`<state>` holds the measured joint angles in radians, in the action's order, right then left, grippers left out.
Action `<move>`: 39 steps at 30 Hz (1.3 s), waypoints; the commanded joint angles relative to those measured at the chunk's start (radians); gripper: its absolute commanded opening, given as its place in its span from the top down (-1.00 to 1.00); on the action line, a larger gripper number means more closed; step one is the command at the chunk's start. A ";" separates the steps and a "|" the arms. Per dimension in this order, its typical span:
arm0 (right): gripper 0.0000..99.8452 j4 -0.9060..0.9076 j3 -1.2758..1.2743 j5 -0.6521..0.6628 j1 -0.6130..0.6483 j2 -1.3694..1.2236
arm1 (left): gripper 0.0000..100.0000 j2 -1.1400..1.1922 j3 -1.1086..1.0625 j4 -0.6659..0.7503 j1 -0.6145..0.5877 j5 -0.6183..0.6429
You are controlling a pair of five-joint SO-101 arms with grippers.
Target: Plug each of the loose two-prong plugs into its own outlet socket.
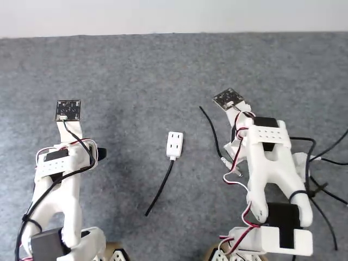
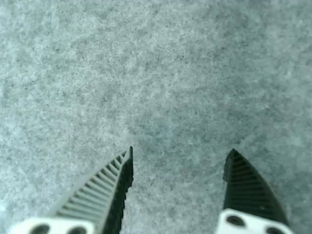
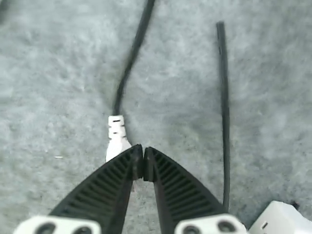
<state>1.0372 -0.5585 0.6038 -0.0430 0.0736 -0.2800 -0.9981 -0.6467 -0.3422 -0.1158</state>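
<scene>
right gripper [image 3: 143,155] sitting shut at plug [image 3: 117,137], hold unclear; left gripper [image 2: 182,150] gaping, empty. Needing square grip on plug body before going for centre-frame socket [image 1: 174,143].

White printed shells on left arm [image 1: 54,185] and right arm [image 1: 272,163]; black motor blocks; red, white, black wires. On left pincer [image 2: 178,158] and right pincer [image 3: 143,148]: black ribbed tapered fingers [image 2: 112,185], white bases with screw holes.

Soft even light, faint shadows
</scene>
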 commanded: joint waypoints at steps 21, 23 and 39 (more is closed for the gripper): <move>0.98 -0.070 -0.146 0.040 0.097 0.051 | 0.43 0.000 0.044 0.017 -0.005 -0.006; 0.98 -0.096 -0.146 0.040 0.090 0.051 | 0.43 0.000 0.044 0.017 -0.005 -0.006; 0.82 -0.113 -0.048 -0.058 0.096 0.044 | 0.43 -0.002 0.044 0.017 -0.005 -0.006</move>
<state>0.9421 -0.6613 0.5577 0.0445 0.0967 -0.2800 -0.9981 -0.6467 -0.3422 -0.1158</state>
